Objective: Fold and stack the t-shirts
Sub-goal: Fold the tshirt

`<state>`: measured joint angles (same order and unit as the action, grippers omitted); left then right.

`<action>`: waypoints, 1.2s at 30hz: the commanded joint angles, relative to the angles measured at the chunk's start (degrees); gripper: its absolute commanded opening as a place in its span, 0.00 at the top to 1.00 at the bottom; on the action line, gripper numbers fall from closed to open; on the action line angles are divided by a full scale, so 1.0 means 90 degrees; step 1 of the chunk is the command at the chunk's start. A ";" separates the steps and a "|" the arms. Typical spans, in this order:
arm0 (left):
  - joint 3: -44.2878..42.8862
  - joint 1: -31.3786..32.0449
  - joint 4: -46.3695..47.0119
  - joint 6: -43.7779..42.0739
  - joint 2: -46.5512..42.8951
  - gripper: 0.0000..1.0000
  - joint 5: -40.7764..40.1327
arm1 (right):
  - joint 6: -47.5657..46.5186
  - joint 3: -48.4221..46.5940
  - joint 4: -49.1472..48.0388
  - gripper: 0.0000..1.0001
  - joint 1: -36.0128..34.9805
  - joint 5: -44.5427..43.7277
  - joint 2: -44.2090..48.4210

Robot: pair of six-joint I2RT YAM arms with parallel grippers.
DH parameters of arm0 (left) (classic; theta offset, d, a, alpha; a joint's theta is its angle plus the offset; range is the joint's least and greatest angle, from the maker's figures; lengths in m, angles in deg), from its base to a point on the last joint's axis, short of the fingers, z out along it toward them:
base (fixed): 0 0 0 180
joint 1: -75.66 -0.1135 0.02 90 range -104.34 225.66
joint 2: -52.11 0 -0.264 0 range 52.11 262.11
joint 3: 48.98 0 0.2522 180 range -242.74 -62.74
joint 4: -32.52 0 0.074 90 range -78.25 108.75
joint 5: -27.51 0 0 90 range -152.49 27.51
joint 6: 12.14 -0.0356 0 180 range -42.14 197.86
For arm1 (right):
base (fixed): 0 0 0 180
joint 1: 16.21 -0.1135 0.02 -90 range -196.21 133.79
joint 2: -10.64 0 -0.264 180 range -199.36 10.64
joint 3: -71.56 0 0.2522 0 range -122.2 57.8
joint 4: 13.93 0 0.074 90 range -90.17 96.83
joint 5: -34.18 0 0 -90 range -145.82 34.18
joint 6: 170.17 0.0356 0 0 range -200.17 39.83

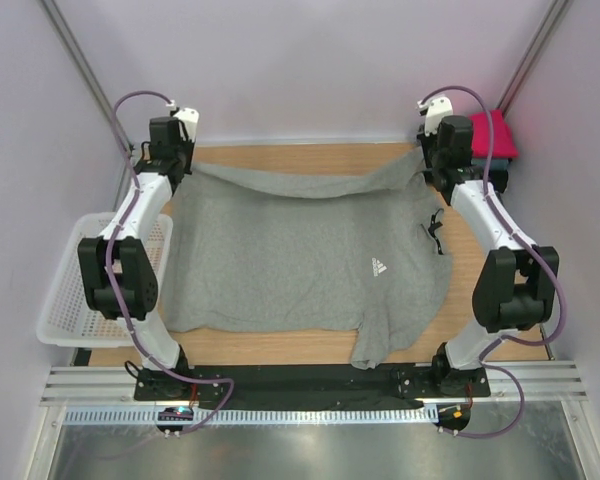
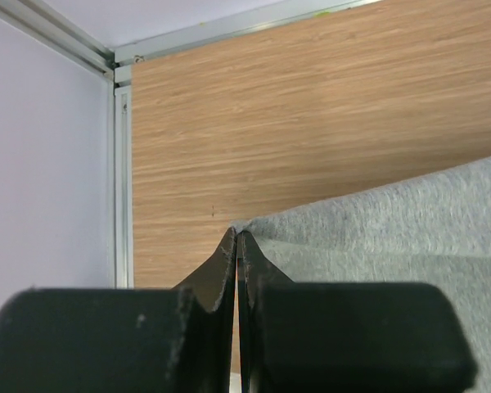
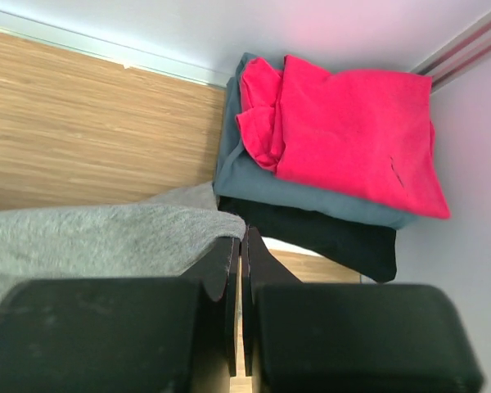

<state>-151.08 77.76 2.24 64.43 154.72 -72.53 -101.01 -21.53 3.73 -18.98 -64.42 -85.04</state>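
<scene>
The left claw [image 2: 236, 235] and right claw [image 3: 244, 239] each pinch a far corner of the grey tee [image 1: 300, 250], spread over the counter [image 2: 270, 123]. A red tee [image 3: 352, 131], blue tee [image 3: 311, 201] and black tee [image 3: 335, 236] sit stacked far right.

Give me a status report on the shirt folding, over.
Both shut: left gripper and right gripper, on far edge of grey t-shirt. Shirt spread across table. Close beside right gripper: stack of folded tees.

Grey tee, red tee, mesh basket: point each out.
grey tee [image 1: 280, 260], top view, middle of its body.
red tee [image 3: 360, 131], right wrist view, top of the fold.
mesh basket [image 1: 65, 295], top view, bare floor.
</scene>
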 commanded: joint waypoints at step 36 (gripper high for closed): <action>0.2236 -0.0107 0.0253 0.0311 -0.1333 1.00 0.0091 | 0.0617 0.2876 0.0319 0.99 0.0034 0.0565 0.2584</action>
<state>-131.64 77.24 2.61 66.35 144.73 -71.48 -96.20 3.08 9.59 -18.95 -59.96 -63.58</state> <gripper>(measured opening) 0.002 0.034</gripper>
